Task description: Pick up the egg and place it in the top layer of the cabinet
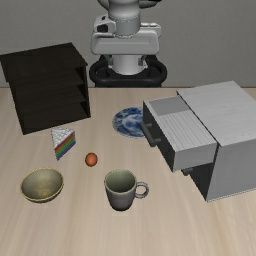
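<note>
The grey drawer cabinet (228, 135) stands at the exterior view's right. Its upper drawer (185, 130) is pulled out toward 9 o'clock, so the dark drawer front sits just beside a blue patterned plate (127, 121). The drawer's inside is hard to read from this angle, but it looks like bare grey slats. At the view's upper left is a black shelf unit (48, 80) with open tiers, too dark to see into.

The egg (91, 158), brown, lies on the wooden table (200, 225), outside every container and well apart from the cabinet. Directions here are read on the exterior view as a clock face centred on the egg:
- The plate is at about 1 o'clock.
- The open drawer is between 2 and 3 o'clock.
- An olive mug (121, 188), its handle pointing to 3 o'clock, is between 4 and 5 o'clock.
- A green-glazed bowl (42, 185) is at 8 o'clock.
- A slice of cake with rainbow layers (63, 142) is near at 10 o'clock.

The arm (125, 15) is folded up over its base at 12 o'clock, far from the egg. The broad white block below it seems to be the gripper (126, 45), hanging over the table's far edge. I cannot tell whether it is open or closed, and it touches nothing on the table.
</note>
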Robot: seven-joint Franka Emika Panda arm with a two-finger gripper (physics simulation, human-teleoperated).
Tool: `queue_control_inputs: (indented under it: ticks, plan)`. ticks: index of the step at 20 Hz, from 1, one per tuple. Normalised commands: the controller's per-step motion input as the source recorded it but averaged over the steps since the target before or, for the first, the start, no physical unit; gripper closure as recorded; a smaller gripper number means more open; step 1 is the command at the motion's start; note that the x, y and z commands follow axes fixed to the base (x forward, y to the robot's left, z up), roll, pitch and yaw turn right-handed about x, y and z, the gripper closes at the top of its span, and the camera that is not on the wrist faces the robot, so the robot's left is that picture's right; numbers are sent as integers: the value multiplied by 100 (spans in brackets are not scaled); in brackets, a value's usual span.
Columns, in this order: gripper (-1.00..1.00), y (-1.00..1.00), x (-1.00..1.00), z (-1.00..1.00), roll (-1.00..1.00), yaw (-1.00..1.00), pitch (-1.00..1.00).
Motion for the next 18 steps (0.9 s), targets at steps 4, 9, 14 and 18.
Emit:
queue_control_inputs:
  ticks: [4,9,14,18]
  plan:
    - [-100,0,100,0,0,0,0]
    - [-100,0,100,0,0,0,0]
    - [-100,0,100,0,0,0,0]
    - [-100,-100,0,0,0,0,0]
